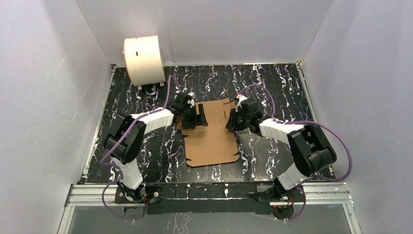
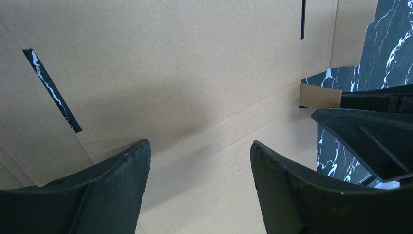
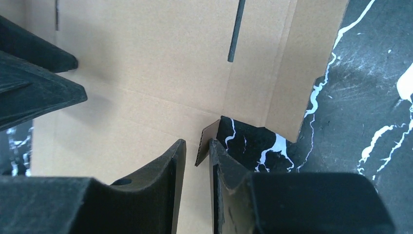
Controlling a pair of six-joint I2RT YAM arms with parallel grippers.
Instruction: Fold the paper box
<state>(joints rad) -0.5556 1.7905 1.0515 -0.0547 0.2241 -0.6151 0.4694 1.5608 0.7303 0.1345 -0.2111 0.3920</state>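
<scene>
Cream-white drum [image 1: 144, 59]: lay on its side at the far edge of the worktop [image 1: 272, 83], well beyond the left tool [image 1: 197, 117] and off to its left. One short dark mark on the round face, too small to read.

Left tool [image 2: 199, 151]: fingers stood wide apart and held nothing. It hung directly above a bare panel of the paper box [image 1: 212, 139], with creased brown cardboard showing through the gap. Contact with the panel could not be judged. A narrow slot [image 2: 51, 90] lay ahead of it, to the left of its left finger.

Paper box: unfolded and flat on the worktop, between the two tools. Its far half lay under both of them and its near half ran back toward the arm bases.

Right tool [image 1: 233, 122]: facing the left tool across the box, at the box's right edge. In the wrist view, the right tool [image 3: 197, 146] had its fingers only narrowly apart. A small raised tab [image 3: 205, 141] of the box stood in the gap, against the right-hand finger. A sliver of space showed between the tab and the left-hand finger, so it was not clamped from both sides. Marbled black worktop showed just ahead of and to the right of this tool.
</scene>
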